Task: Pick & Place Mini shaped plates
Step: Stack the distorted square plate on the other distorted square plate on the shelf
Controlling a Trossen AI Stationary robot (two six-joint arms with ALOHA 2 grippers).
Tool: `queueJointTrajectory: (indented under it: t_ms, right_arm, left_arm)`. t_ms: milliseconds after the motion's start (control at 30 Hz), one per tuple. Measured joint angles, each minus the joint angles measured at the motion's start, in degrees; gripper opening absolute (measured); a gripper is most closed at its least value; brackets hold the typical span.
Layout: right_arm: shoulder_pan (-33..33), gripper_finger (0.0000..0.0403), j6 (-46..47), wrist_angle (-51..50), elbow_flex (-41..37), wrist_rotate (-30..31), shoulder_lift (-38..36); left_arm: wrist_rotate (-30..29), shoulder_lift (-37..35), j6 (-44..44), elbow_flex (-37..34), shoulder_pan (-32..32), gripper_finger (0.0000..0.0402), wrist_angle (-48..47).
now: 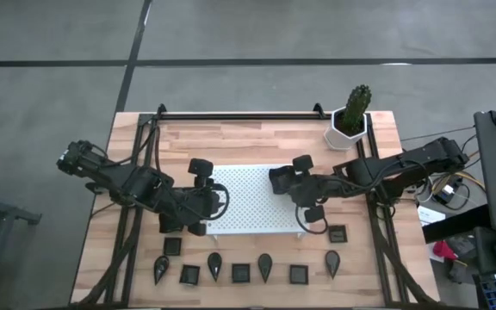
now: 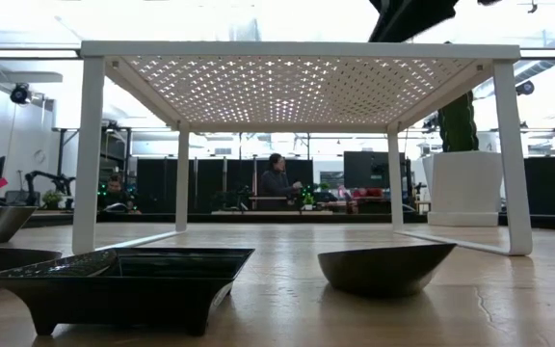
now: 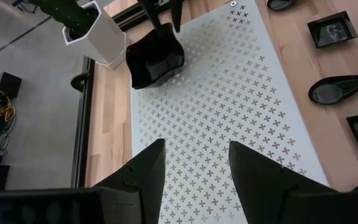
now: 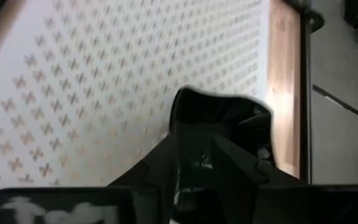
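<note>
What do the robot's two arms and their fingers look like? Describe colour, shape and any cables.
Both arms are black and built of chunky jointed segments, with dark cables looping along them. The left gripper and right gripper each end in two fingers. In the left wrist view the fingers are matte black, broad at the base and tapering to blunt tips. No markings are legible.

No text, label, brand, number or sign can be read in any view. Only a pattern of small cross-shaped cutouts is seen on the white perforated board.
</note>
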Motion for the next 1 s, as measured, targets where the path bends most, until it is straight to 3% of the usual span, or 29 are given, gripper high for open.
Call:
queueJointTrajectory:
  t_ms: [300, 433, 667, 1000]
  right_arm:
    - [2.47, 0.0123, 5.42, -0.23, 3.93, -0.08, -0.49]
    - [3.77, 0.0123, 6.24, -0.06, 3.77, -0.26, -0.40]
    - [5.21, 0.0123, 8.66, 0.18, 3.33, -0.22, -0.40]
    - [5.95, 0.0112, 8.80, 1.45, 2.94, -0.27, -0.40]
  left_arm:
    - [2.57, 0.00, -12.72, -0.90, -0.52, 0.0172, -9.17]
    - [7.90, -0.02, -21.07, -3.11, -1.30, 0.0172, -13.13]
    - [11.19, -0.50, -31.41, -10.96, -5.09, 0.0172, -14.10]
    - [11.26, -2.19, -45.99, -25.03, -12.38, 0.0172, -13.88]
